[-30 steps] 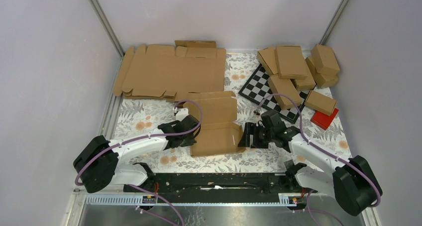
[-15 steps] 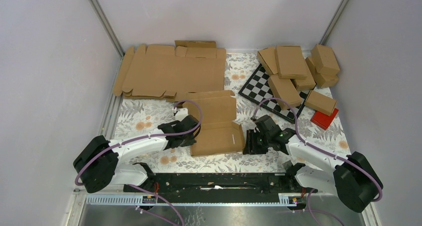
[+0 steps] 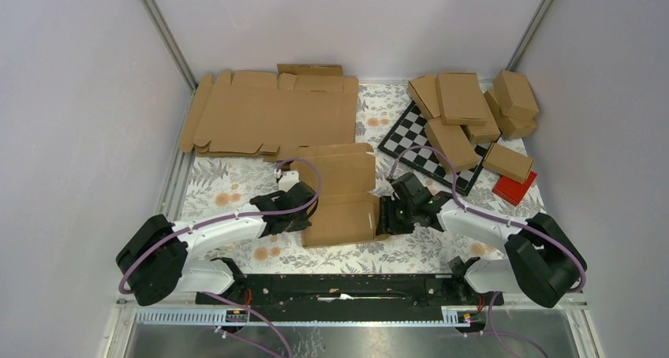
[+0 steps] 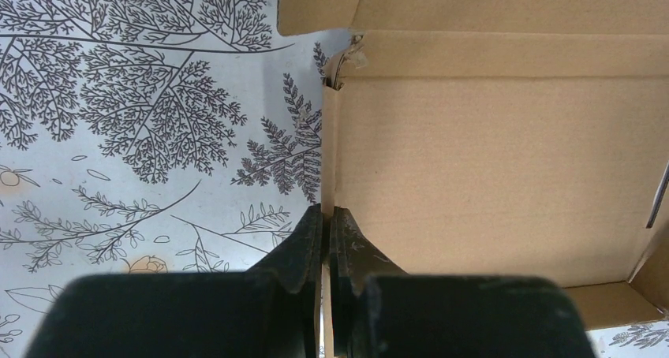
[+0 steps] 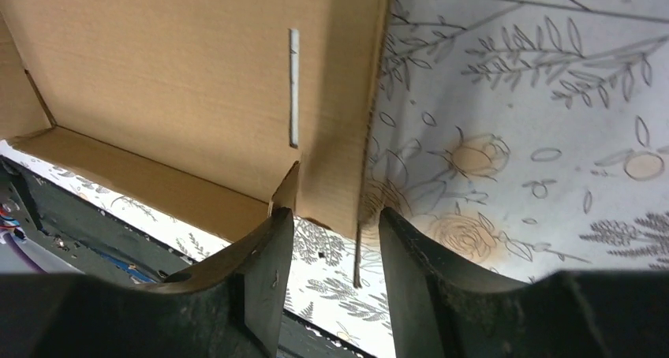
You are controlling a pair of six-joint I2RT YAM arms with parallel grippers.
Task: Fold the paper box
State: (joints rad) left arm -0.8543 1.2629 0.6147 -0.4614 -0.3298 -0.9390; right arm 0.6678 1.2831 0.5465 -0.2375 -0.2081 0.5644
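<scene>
Closest to me, on the black base rail [image 3: 339, 289], two arms are bolted, one at each end. The left arm [image 3: 221, 230] lies low across the floral table cover [image 3: 221, 191] and reaches right. The right arm [image 3: 481, 225] mirrors it, reaching left. Both wrists meet at the one paper box [image 3: 341, 204], which sits between them near the front of the table. It is a half-formed tray, with its base on the cover, its side walls raised and a large flap extending on the far side.

My left gripper [image 4: 325, 216] is pinched on the box's left wall, the thin cardboard edge sandwiched between its two fingers. My right gripper [image 5: 335, 220] has its fingers spread, with the right wall standing in the gap between them. A narrow slit [image 5: 293, 86] is cut in the panel just inside that wall.

Beyond the right wrist, its purple cable [image 3: 430, 156] arcs above the near corner of one chequered board [image 3: 418, 137], which lies close behind that gripper. One red block [image 3: 514, 188] sits to the right of the board. Over the board's far side is a heap of folded cartons [image 3: 460, 98]. I count seven, though they overlap and I may be one off. At the far left, a stack of flat cardboard blanks [image 3: 272, 117] lies just behind the box's far flap.
</scene>
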